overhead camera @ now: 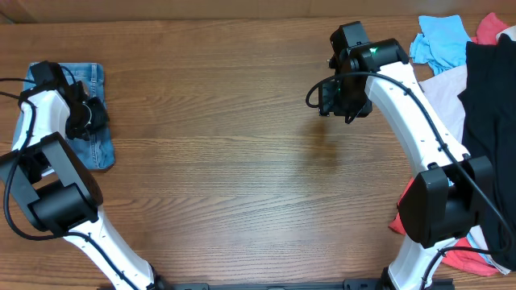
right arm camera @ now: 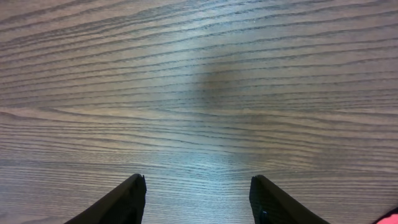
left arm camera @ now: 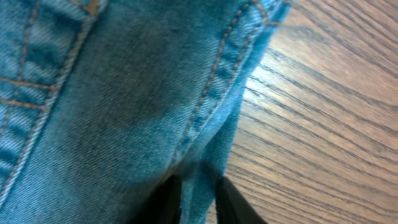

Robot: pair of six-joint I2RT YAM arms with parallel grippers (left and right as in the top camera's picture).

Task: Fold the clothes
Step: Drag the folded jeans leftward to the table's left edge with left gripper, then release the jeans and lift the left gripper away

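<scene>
Jeans (overhead camera: 98, 147) sit on my wooden table (overhead camera: 226, 161), so I begin with that table: its brown grain fills the overhead view, and most of its middle is plain wood. Next in size is the heap along the table's right edge. A black garment (overhead camera: 488, 105) lies on top, a pale one (overhead camera: 443, 87) shows under its left edge, a sky-blue garment (overhead camera: 442, 40) is bunched at the far end, and red cloth (overhead camera: 492, 28) shows beside that.

The jeans are well apart from that heap, near the table's left edge. They are light blue denim gathered into a compact, roughly rectangular bundle. My left arm (overhead camera: 36, 109) reaches across it and hides its middle.

My right arm (overhead camera: 403, 97) curves out over bare wood near the heap. My right gripper (right arm camera: 198, 200) hangs above the table with its jaws standing wide and nothing between them.

My left gripper (left arm camera: 198, 202) is down at the bundle's right edge, where the denim meets the wood. Its fingers (left arm camera: 166, 202) stand narrowly apart with a ridge of folded denim between them. I cannot tell whether they are pressing on it. Orange stitching (left arm camera: 214, 68) runs along the seam just beyond them.
</scene>
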